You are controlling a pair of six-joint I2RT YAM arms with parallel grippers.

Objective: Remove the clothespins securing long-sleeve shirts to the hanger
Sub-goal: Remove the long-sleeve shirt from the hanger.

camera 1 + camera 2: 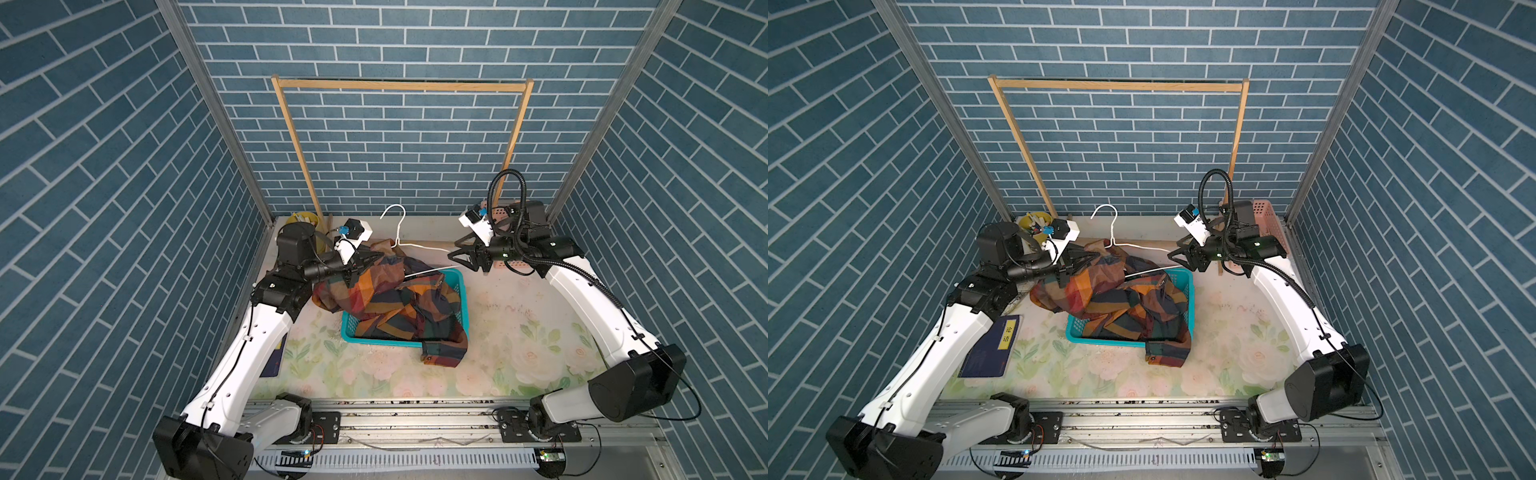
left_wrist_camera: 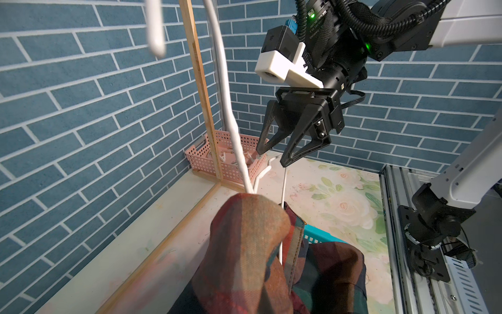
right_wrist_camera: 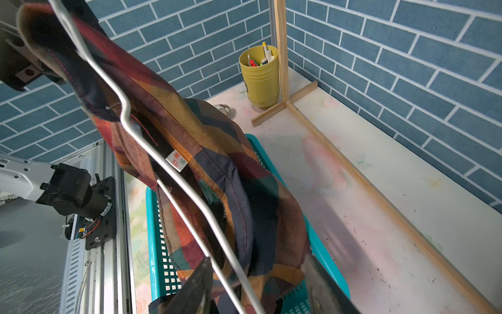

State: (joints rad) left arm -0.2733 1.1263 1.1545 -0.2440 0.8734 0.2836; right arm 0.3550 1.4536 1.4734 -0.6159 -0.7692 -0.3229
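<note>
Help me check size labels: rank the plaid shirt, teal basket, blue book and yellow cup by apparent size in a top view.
1. plaid shirt
2. teal basket, mostly under it
3. blue book
4. yellow cup, partly hidden

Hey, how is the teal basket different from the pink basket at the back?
Colour: the teal basket is bright teal, the pink basket pale pink. Contents: the plaid shirt spills over the teal one; the pink one holds what look like pale clothespins. Place: teal sits mid-table, pink in a far corner. Both are perforated plastic.
</note>
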